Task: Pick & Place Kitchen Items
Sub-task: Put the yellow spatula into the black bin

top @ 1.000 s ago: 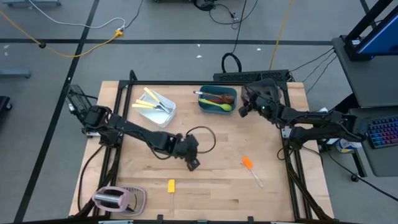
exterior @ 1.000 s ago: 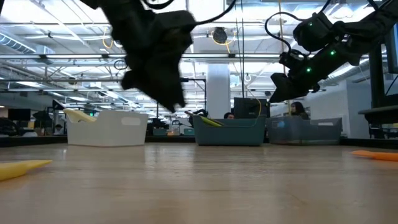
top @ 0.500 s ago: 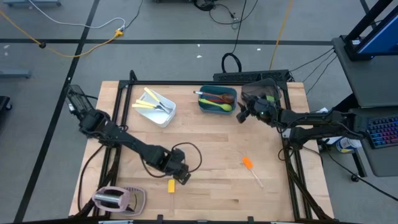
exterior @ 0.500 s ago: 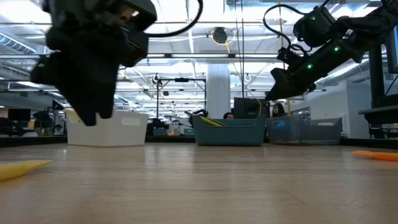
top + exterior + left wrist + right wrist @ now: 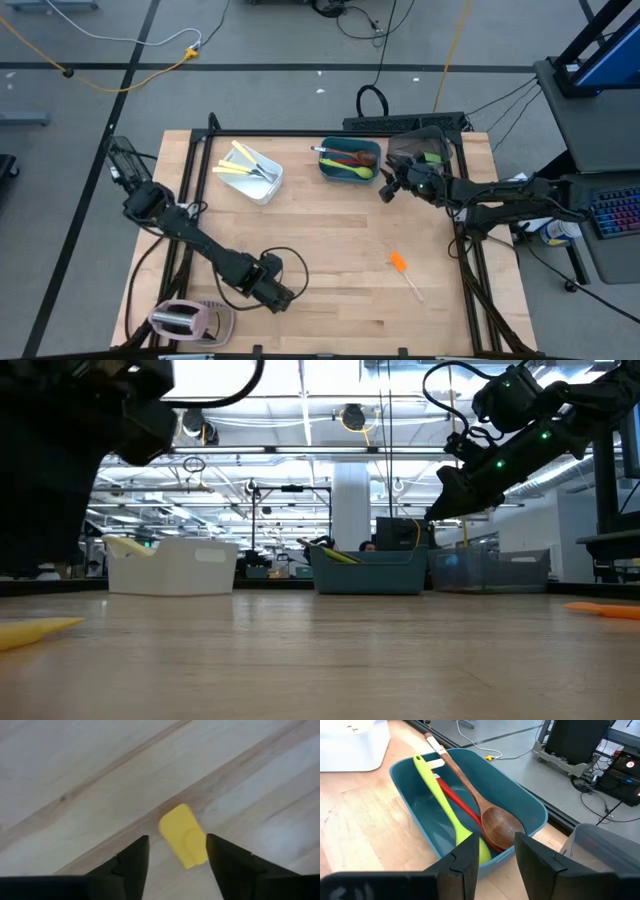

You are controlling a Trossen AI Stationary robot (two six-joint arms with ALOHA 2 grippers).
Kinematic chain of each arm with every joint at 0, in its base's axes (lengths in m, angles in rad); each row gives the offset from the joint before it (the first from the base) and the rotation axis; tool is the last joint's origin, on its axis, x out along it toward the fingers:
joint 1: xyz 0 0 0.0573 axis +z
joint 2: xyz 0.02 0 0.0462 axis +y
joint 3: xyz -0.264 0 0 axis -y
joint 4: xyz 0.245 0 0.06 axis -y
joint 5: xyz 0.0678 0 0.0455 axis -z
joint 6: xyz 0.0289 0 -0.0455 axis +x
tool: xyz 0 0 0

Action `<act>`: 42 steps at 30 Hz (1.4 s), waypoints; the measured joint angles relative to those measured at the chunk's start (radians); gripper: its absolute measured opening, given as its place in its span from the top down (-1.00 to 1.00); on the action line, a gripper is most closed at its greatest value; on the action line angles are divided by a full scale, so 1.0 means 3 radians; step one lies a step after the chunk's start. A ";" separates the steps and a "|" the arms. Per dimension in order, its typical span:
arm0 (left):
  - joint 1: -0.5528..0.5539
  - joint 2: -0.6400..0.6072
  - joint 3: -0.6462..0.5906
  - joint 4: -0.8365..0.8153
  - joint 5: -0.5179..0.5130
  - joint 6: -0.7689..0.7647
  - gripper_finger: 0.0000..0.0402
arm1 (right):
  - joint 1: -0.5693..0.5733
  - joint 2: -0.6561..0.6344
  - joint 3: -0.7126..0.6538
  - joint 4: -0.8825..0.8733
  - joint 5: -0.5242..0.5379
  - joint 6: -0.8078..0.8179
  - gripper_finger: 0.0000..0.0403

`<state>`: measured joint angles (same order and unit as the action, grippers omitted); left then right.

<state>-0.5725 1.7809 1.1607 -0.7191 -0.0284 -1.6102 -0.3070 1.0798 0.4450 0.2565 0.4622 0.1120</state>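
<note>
A yellow spatula lies flat on the table near its front edge; its blade (image 5: 183, 841) shows in the left wrist view, and it also shows in the low view (image 5: 40, 628). My left gripper (image 5: 177, 857) is open just above it, one finger on either side of the blade, touching nothing. In the high view the gripper (image 5: 280, 297) hides the spatula. An orange spatula (image 5: 400, 263) lies flat at the right. My right gripper (image 5: 385, 190) is open and empty, in the air beside the teal tub (image 5: 410, 785).
The teal tub (image 5: 325, 165) holds a green spoon (image 5: 442, 805), a wooden spoon (image 5: 492, 817) and a red utensil. The white tub (image 5: 270, 185) holds yellow-handled knives. A smoky-grey tub (image 5: 420, 150) stands at the far right, a pinkish toaster (image 5: 180, 320) at the near left corner.
My left gripper has swept from the table's middle toward the near left and gone down, so that it now stands over the yellow spatula. My right gripper has shifted a little toward the near edge beside the teal tub.
</note>
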 joint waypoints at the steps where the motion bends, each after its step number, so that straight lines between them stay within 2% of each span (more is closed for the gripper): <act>1: -0.0006 0.0000 -0.0014 -0.0001 -0.0001 -0.0026 -0.06 | 0.0008 0.0000 0.0000 -0.0002 0.0000 0.0000 0.43; 8: -0.0033 0.0000 -0.0195 0.0399 -0.0109 -0.0118 -0.36 | 0.0027 0.0000 0.0000 -0.0025 0.0010 0.0000 0.55; 15: -0.0042 0.0000 -0.0367 0.0511 -0.0169 -0.0165 -0.39 | 0.0027 0.0000 0.0000 -0.0024 0.0011 0.0056 0.60; 23: -0.0042 -0.0023 -0.0542 0.0662 -0.0092 -0.0134 -0.14 | 0.0027 0.0000 -0.0001 -0.0023 0.0011 0.0061 0.61; 34: -0.0017 -0.0008 -0.0557 0.0808 -0.0031 -0.0134 0.45 | 0.0027 0.0000 -0.0001 -0.0023 0.0011 0.0136 0.62; 38: -0.0017 -0.0003 -0.0557 0.0876 0.0003 -0.0130 0.46 | 0.0027 0.0000 -0.0001 -0.0023 0.0012 0.0136 0.62; 42: -0.0017 0.0000 -0.0556 0.0959 0.0038 -0.0137 0.33 | 0.0027 0.0000 -0.0001 -0.0023 0.0011 0.0136 0.62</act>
<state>-0.5777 1.7809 0.9939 -0.4314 -0.0171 -1.6512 -0.2989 1.0798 0.4446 0.2498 0.4656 0.1529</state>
